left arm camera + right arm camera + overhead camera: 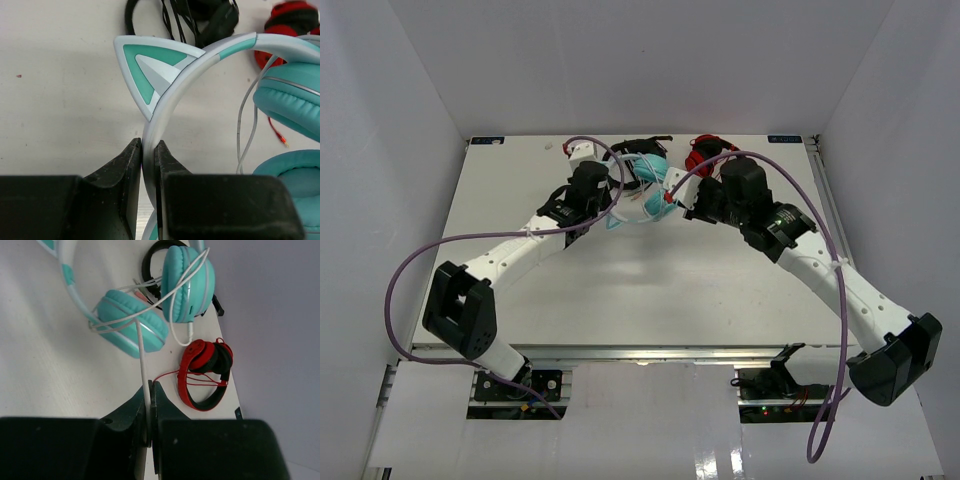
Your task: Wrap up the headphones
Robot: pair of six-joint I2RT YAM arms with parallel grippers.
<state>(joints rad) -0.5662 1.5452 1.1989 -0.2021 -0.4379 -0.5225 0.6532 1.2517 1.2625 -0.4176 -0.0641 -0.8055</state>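
My left gripper (148, 150) is clamped on the whitish headband of the teal headphones (287, 100), just below a cat ear (150, 70). My right gripper (148, 392) is pinched tight on their thin white cable (141, 345), which runs up to loops lying across both ear cups. The headphones hang above the far middle of the table (620, 290), between my two grippers. Red headphones (202, 375) lie near them on the right. Black headphones (200, 20) lie just behind.

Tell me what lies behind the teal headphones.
Black headphones lie behind the teal headphones, largely covered by an ear cup in the right wrist view. Red headphones sit beside, uncovered.
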